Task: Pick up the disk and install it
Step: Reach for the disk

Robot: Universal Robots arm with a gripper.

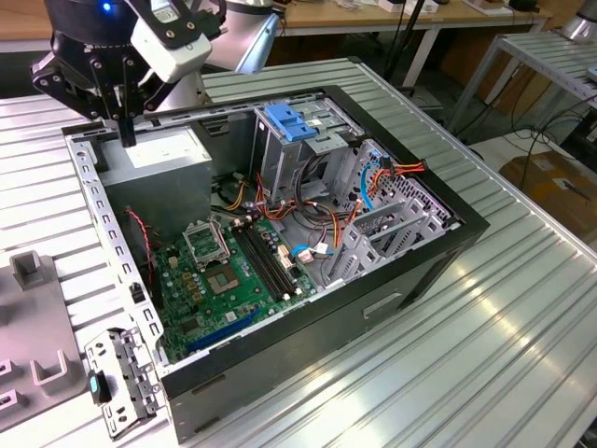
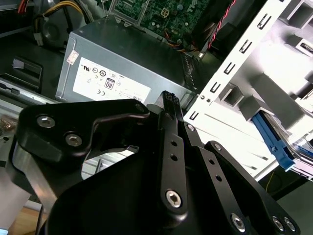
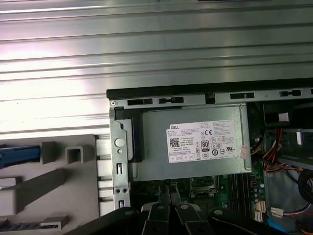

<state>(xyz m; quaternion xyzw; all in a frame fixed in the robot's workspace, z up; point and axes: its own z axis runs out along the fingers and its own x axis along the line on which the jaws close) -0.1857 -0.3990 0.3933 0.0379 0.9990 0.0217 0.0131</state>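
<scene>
We find the claw (image 1: 128, 138) closed, its fingers pressed together with nothing between them. It hangs over the corner of the grey power-supply box (image 1: 163, 154), at the exterior view's left end of the open computer case (image 1: 308, 364), and touches nothing that we can make out. In the first wrist view a grey holder (image 3: 83, 196) lies just outside the case wall on the ribbed metal surface (image 3: 146, 49). A blue strip in that holder we judge to be a side rail of the disk (image 3: 19, 153). The picture's edge cuts off its body and label, so we record the identification as probable. On that reading the disk is not yet picked up and no part of the install is done. The exterior view gives us the receiving side: the metal drive cage (image 1: 280, 163) with its blue latch (image 1: 292, 123), well apart from the claw, and the motherboard (image 1: 233, 280) in the case floor. The second wrist view gives us the shut fingers close against the power-supply box, with the blue rail off to one side.
</scene>
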